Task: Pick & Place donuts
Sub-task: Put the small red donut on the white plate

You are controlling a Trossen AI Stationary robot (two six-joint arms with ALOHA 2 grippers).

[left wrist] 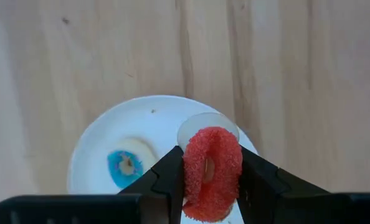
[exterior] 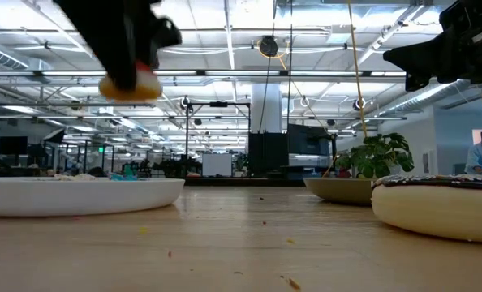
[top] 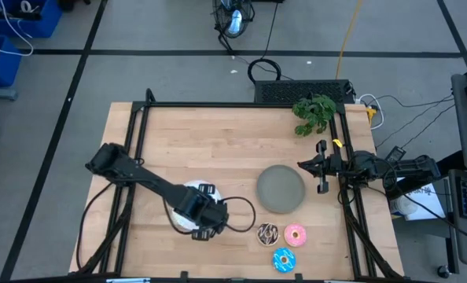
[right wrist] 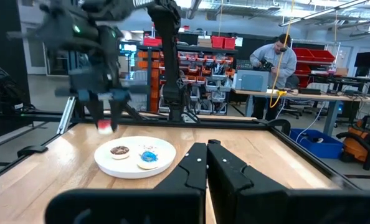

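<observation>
My left gripper (top: 204, 230) hangs over the round white plate (top: 176, 222), shut on the tiny red donut (left wrist: 211, 171). On that plate lie the tiny blue donut (left wrist: 126, 167) and the tiny brown donut (right wrist: 119, 151); the left wrist view hides the brown one. The chocolate donut with white drizzle (top: 267, 233), the pink donut (top: 295, 234) and the blue-sprinkled donut (top: 284, 259) lie flat on the table near its near edge. My right gripper (right wrist: 208, 163) waits shut at the table's right edge (top: 322, 167). My left gripper pinches the tiny red donut by the two opposite sides of its ring (left wrist: 190, 177), one finger (left wrist: 166, 177) on each side. The fingers come from above, pointing down. The donut is lifted clear above the white plate (left wrist: 98, 140) and is held about level between the fingers.
The round grey plate (top: 281, 189) sits right of the white plate, with the three larger donuts just nearer than it. A green plant (top: 314, 112) stands at the far right corner. Bare wood spreads across the far half of the table. A person (right wrist: 273, 59) works in the room beyond.
</observation>
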